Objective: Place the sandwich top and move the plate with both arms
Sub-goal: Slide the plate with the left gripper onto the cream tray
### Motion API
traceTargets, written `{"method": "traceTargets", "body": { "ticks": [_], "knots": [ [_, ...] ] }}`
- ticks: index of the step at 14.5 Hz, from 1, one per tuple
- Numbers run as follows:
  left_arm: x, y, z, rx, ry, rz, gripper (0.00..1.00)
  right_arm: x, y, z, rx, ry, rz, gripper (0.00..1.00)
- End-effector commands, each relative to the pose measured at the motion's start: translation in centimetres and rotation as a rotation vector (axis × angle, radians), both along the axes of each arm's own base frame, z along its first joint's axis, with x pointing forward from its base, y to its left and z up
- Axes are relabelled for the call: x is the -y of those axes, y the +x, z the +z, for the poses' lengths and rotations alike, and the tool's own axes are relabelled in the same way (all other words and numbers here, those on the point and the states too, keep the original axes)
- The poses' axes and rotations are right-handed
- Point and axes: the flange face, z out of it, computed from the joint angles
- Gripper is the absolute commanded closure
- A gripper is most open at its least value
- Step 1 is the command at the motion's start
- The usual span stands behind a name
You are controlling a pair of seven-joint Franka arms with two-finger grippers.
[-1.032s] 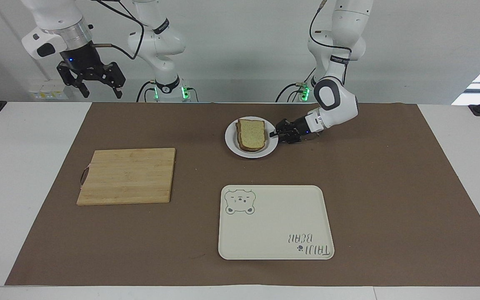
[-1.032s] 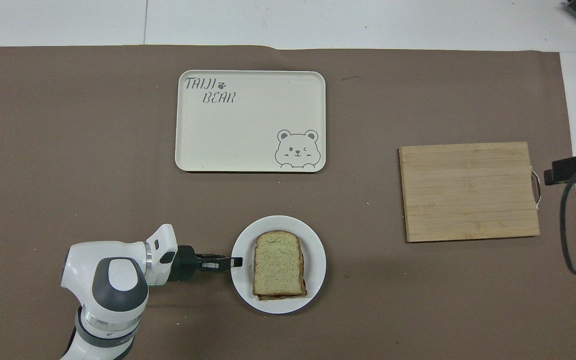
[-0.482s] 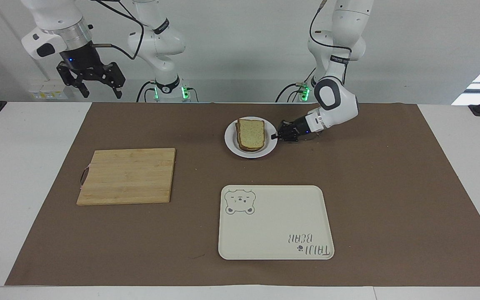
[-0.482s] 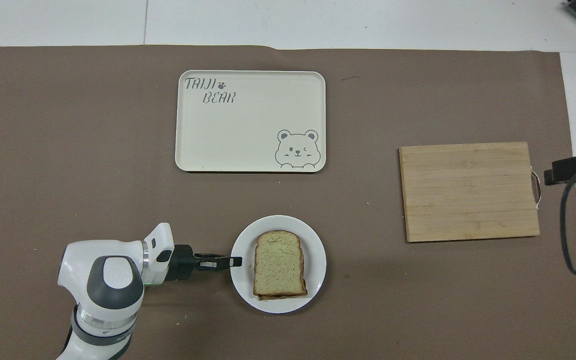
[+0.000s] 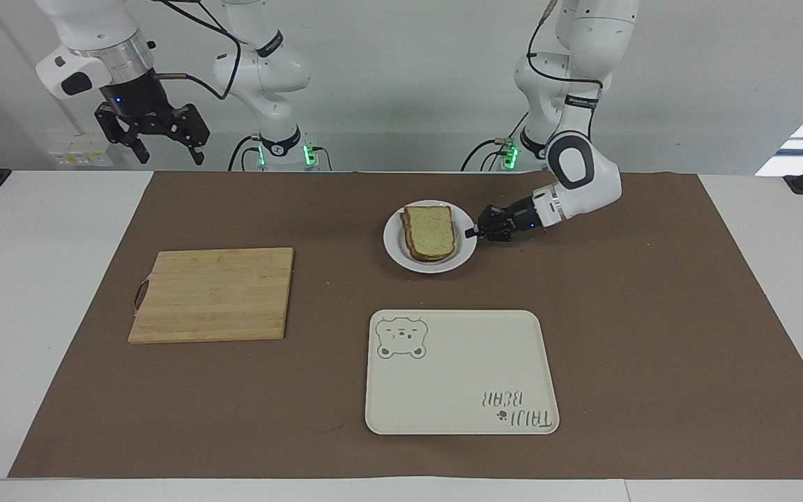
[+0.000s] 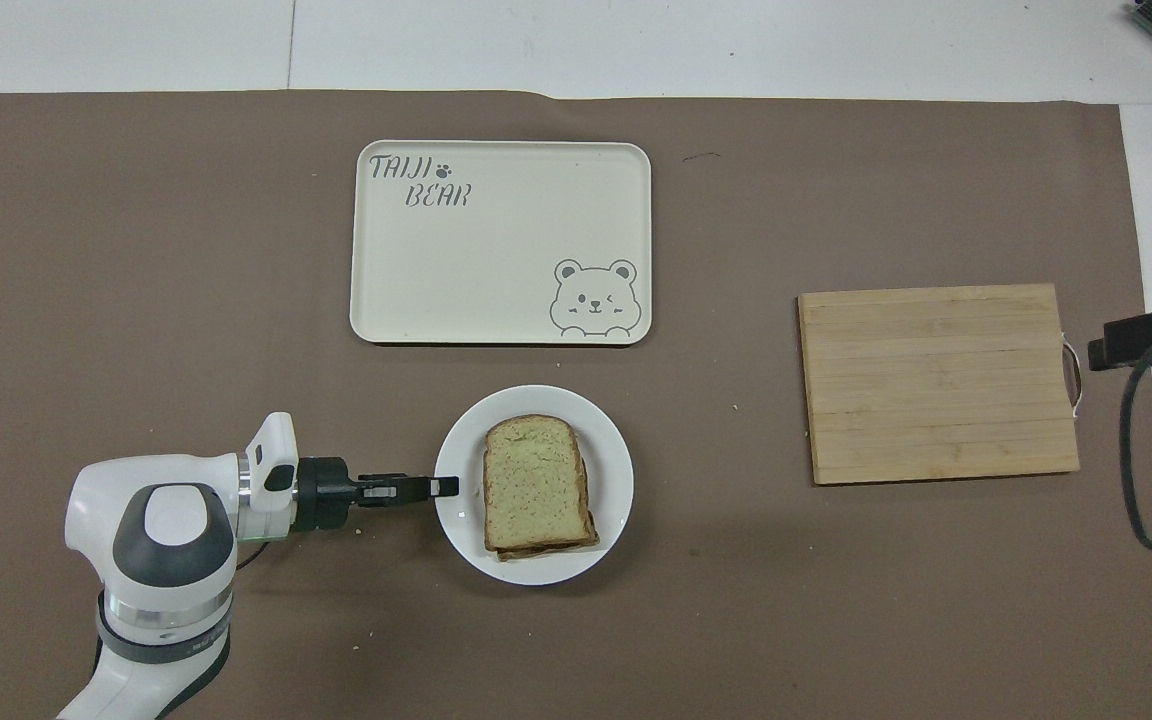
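Observation:
The small white plate (image 5: 396, 245) (image 6: 608, 470) is held a little above the brown mat, nearer to the robots than the tray. The sandwich top (image 5: 431, 231) (image 6: 533, 483), a speckled bread slice, lies on it over another slice whose edge peeks out beneath. My left gripper (image 5: 472, 233) (image 6: 446, 486) lies low and level, shut on the plate's rim at the side toward the left arm's end. My right gripper (image 5: 168, 150) is open and empty, held high past the cutting board, at the right arm's end of the table. Only a black part of it (image 6: 1146, 340) shows in the overhead view.
A cream rectangular tray (image 5: 461, 376) (image 6: 496, 250) with a bear drawing lies just farther from the robots than the plate. A wooden cutting board (image 5: 213, 294) (image 6: 939, 382) lies toward the right arm's end.
My left gripper has moved the plate with the bread away from the robots, closer to the tray, and slightly toward the left arm's end. The right arm has barely moved.

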Motion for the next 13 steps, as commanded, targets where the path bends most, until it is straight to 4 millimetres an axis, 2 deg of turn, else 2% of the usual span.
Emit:
{"method": "traceTargets", "body": {
  "ticks": [1, 4, 6, 9, 11, 13],
  "knots": [
    [-0.8, 2.1, 0.9, -0.008, -0.051, 0.0, 1.0, 0.3, -0.3, 0.4, 0.001, -0.008, 0.024, 0.0],
    [-2.4, 4.4, 1.7, -0.001, -0.062, -0.008, 1.0, 0.3, -0.3, 0.4, 0.001, -0.008, 0.024, 0.0],
    [-3.6, 7.3, 2.7, -0.022, -0.057, -0.018, 1.0, 0.3, -0.3, 0.4, 0.001, -0.008, 0.024, 0.0],
    [-4.0, 11.4, 4.3, -0.036, -0.045, -0.035, 1.0, 0.3, -0.3, 0.4, 0.001, -0.008, 0.024, 0.0],
    [-3.5, 14.5, 5.4, -0.053, -0.039, -0.011, 1.0, 0.2, -0.3, 0.4, 0.001, -0.008, 0.025, 0.0],
    [-3.4, 17.2, 5.4, -0.078, 0.039, -0.033, 1.0, 0.3, -0.3, 0.4, 0.001, -0.008, 0.024, 0.0]
  ]
}}
